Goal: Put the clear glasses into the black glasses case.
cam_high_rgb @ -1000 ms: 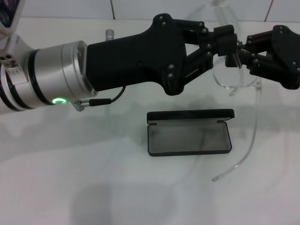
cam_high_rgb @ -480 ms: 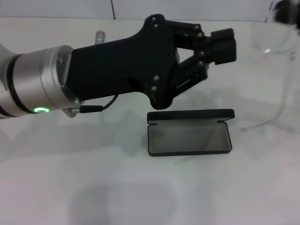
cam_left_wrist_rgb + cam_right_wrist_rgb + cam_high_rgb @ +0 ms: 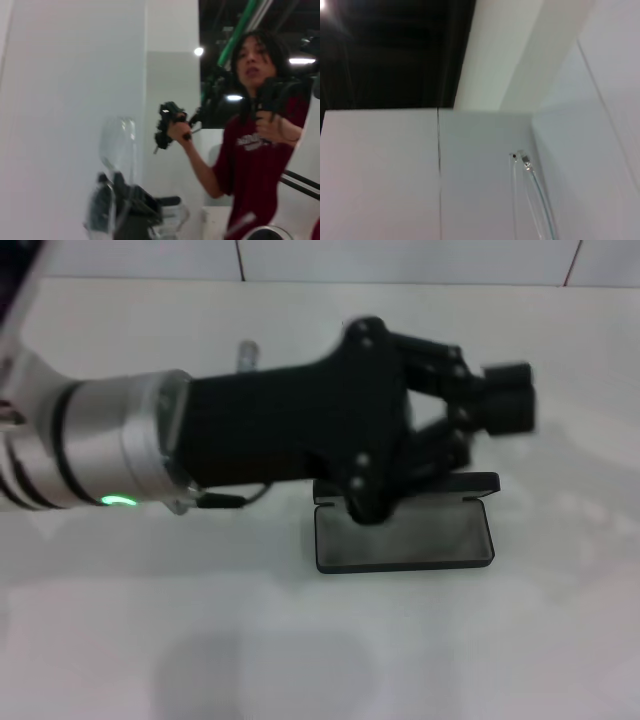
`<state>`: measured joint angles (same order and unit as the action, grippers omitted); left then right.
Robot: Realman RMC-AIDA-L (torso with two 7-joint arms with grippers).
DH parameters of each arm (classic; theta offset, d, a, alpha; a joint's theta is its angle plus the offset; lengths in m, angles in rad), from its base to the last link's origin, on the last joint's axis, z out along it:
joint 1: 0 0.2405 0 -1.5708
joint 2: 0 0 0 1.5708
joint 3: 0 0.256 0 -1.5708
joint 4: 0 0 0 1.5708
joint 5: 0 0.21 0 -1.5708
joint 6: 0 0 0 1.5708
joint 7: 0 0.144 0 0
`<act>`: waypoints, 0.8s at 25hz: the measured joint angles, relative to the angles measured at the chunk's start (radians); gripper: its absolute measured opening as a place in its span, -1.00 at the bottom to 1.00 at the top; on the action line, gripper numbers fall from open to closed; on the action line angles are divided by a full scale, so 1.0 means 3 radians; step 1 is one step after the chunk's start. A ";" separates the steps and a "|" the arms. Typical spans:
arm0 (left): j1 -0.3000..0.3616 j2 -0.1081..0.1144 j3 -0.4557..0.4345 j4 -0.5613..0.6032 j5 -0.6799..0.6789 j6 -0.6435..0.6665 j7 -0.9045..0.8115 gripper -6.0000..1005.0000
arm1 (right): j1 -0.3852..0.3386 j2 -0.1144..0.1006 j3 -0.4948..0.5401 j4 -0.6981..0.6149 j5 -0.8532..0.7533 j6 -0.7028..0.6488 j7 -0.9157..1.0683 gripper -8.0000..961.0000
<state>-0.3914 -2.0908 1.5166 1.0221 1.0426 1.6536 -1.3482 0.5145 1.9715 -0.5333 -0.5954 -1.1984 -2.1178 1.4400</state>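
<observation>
The flat black glasses case (image 3: pixel 405 538) lies open on the smooth white table (image 3: pixel 300 640). The left gripper (image 3: pixel 508 408) hangs above it, fingers pressed together. Thin see-through glasses arms (image 3: pixel 532 192) show in the right wrist view.

The left arm (image 3: pixel 110 455), at the left of the head view, is a brushed-silver cylinder with dark bands, a glowing green ring light and a thin black cable at its collar. The left gripper (image 3: pixel 505 410) is matte black, angular, studded with round screws, ending in blocky fingertip pads
</observation>
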 joint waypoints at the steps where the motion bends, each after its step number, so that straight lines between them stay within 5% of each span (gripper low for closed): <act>1: -0.0040 -0.0001 0.0046 -0.0044 0.0007 0.0005 0.0008 -0.84 | 0.0008 0.0002 -0.0001 0.0027 0.0038 -0.0001 -0.0036 -0.75; 10: -0.0191 -0.0021 0.0428 -0.0147 -0.0109 0.0025 0.0171 -0.84 | 0.0224 0.0137 -0.0128 0.0229 0.0129 0.0166 -0.0372 -0.75; 20: -0.0177 -0.0002 0.0390 -0.0309 -0.0526 0.0016 0.0347 -0.85 | 0.0437 0.0168 -0.1282 0.0513 0.0095 0.0848 -0.0893 -0.74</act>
<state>-0.4446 -2.0913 1.6336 0.9293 0.8849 1.6584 -1.2441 0.6456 2.0220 -0.9178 -0.4414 -1.1698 -1.8633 1.1723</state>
